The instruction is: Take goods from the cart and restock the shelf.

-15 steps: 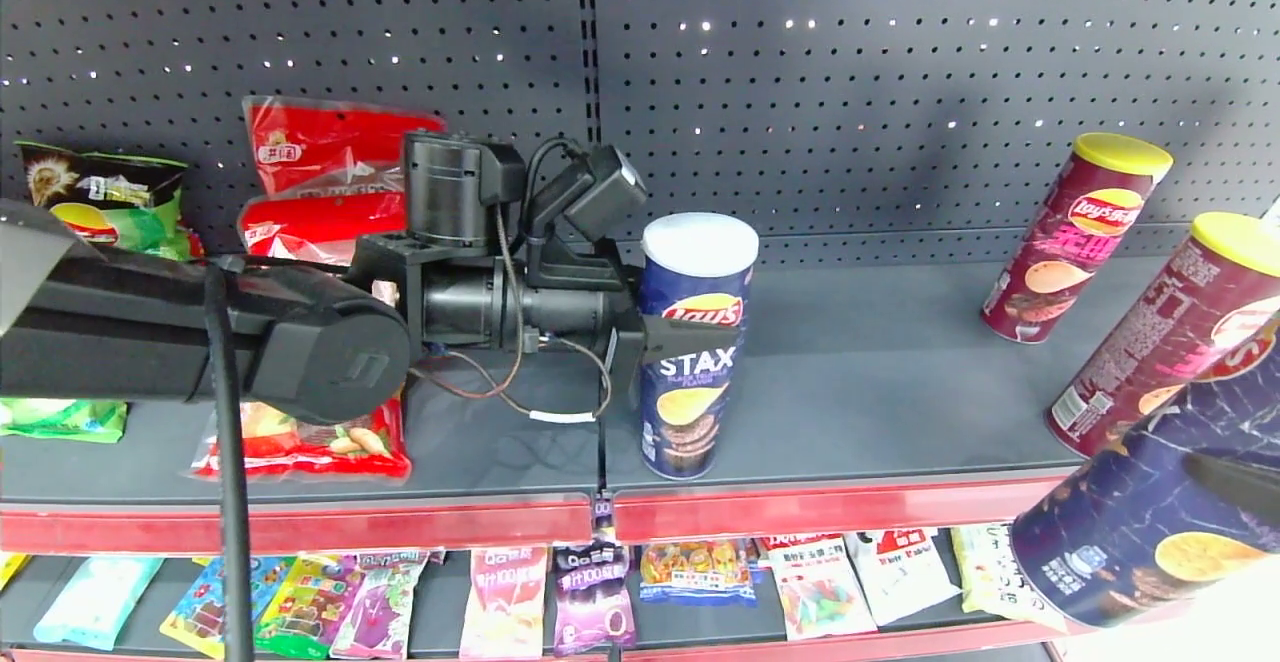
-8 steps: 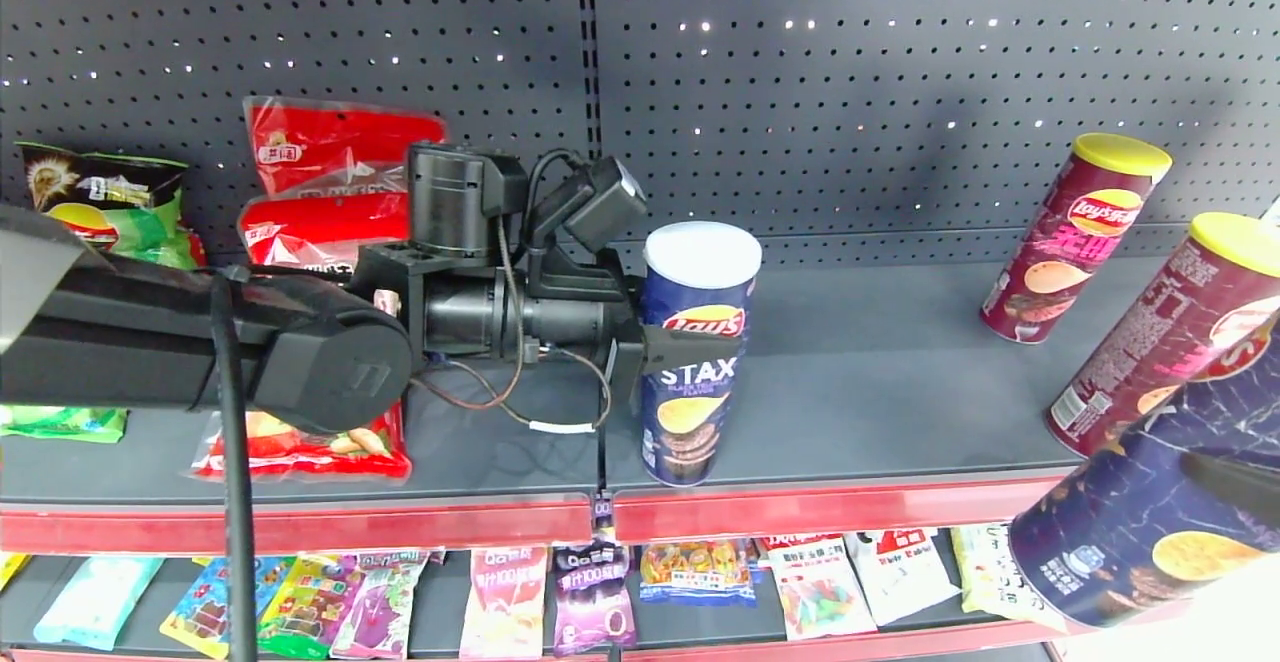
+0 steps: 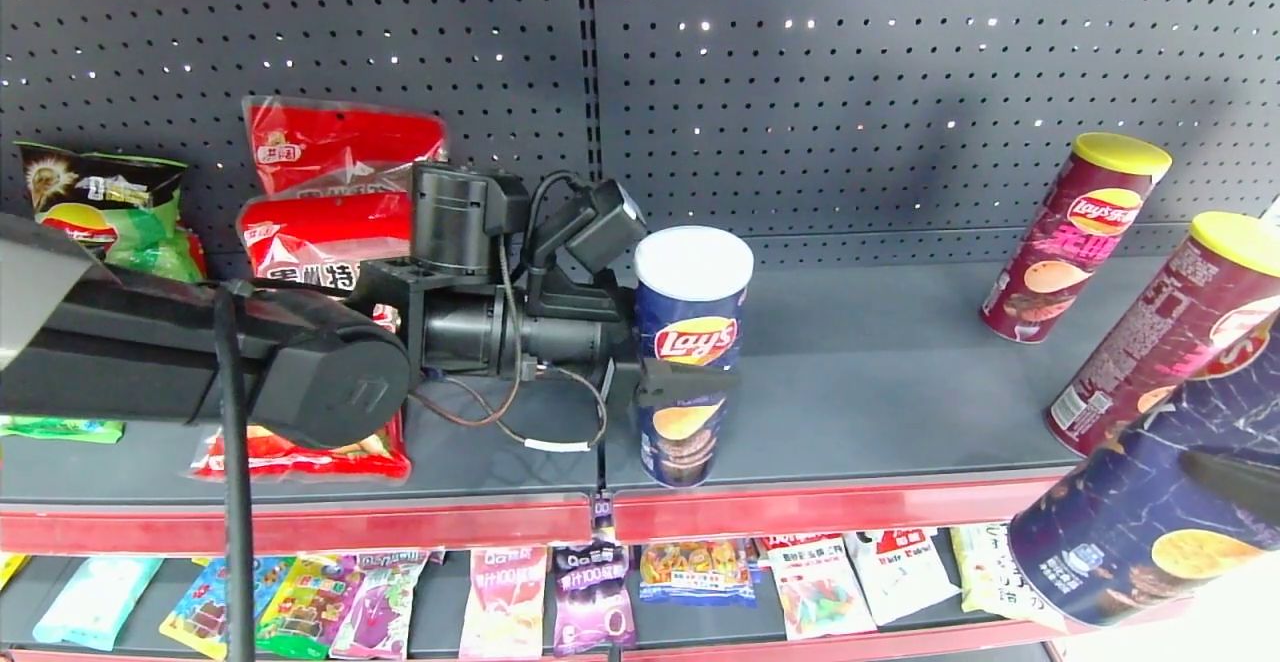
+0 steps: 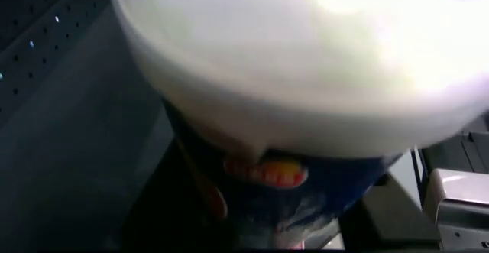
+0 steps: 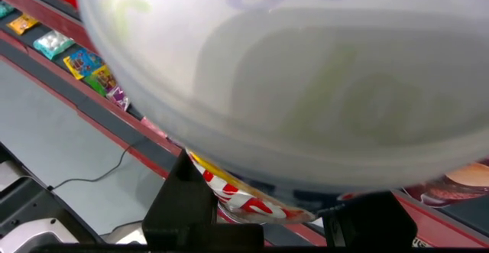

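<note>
A blue chip can [image 3: 690,342] with a white lid [image 4: 306,62] stands upright on the grey shelf [image 3: 880,382], close to its red front edge. My left gripper [image 3: 686,380] comes in from the left and is opening around the blue can's lower half, one finger across its front. At the lower right my right gripper [image 5: 275,215] is shut on a second, dark blue chip can [image 3: 1140,522], held tilted in front of the shelf; its pale lid [image 5: 290,77] is close to the wrist camera.
Two maroon cans with yellow lids [image 3: 1075,237] [image 3: 1165,332] stand at the shelf's right end. Red snack bags [image 3: 330,172] and a green chip bag [image 3: 110,207] lie behind the left arm. Bare shelf lies between the blue can and the maroon ones. Small packets [image 3: 600,597] line the lower shelf.
The left gripper has slid down the blue can, from just under the logo to the lower half, and the can has sunk slightly. The right arm has kept still.
</note>
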Robot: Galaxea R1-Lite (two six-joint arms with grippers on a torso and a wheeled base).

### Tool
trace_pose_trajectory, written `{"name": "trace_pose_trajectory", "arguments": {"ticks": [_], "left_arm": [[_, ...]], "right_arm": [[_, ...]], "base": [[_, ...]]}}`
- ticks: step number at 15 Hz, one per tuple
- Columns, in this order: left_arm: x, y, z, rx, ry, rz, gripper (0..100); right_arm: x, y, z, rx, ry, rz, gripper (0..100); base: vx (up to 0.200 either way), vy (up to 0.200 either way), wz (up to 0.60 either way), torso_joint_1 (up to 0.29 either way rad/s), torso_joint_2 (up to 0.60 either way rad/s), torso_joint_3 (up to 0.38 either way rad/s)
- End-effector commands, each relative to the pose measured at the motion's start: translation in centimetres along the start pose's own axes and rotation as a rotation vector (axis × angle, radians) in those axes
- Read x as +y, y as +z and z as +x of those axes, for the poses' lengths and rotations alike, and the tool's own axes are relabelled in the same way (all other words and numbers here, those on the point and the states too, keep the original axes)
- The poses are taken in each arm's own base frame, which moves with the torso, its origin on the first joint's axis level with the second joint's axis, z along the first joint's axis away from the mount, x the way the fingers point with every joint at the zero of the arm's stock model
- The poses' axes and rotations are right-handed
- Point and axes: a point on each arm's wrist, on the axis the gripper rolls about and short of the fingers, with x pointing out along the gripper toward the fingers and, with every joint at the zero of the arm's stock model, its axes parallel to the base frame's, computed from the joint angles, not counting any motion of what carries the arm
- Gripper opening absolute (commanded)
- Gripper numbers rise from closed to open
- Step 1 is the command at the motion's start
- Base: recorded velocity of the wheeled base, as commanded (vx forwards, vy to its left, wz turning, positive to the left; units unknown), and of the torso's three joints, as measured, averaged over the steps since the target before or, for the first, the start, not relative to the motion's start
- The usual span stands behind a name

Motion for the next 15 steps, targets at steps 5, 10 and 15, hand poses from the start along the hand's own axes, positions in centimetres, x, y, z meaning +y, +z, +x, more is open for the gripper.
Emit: {"name": "trace_pose_trajectory", "arguments": {"ticks": [5,10,15], "left_arm": [[-0.9,0.4,-1.4,-0.009,0.049,0.017,100],[-3.7,-0.5,-5.5,0.005,0.138,-0.007,100],[-7.4,-2.4,-11.1,0.056,0.296,-0.057,100]], "right_arm": [[-0.5,1.4,1.0,-0.002,0.010,-0.007,0],[-1.6,4.1,5.3,0.042,0.071,-0.006,0],[-2.0,4.6,13.8,0.036,0.155,-0.093,0]], "base": [[0.000,0.000,0.00,0.000,0.00,0.000],[0.000,0.000,0.00,0.000,0.00,0.000],[0.000,0.000,0.00,0.000,0.00,0.000]]}}
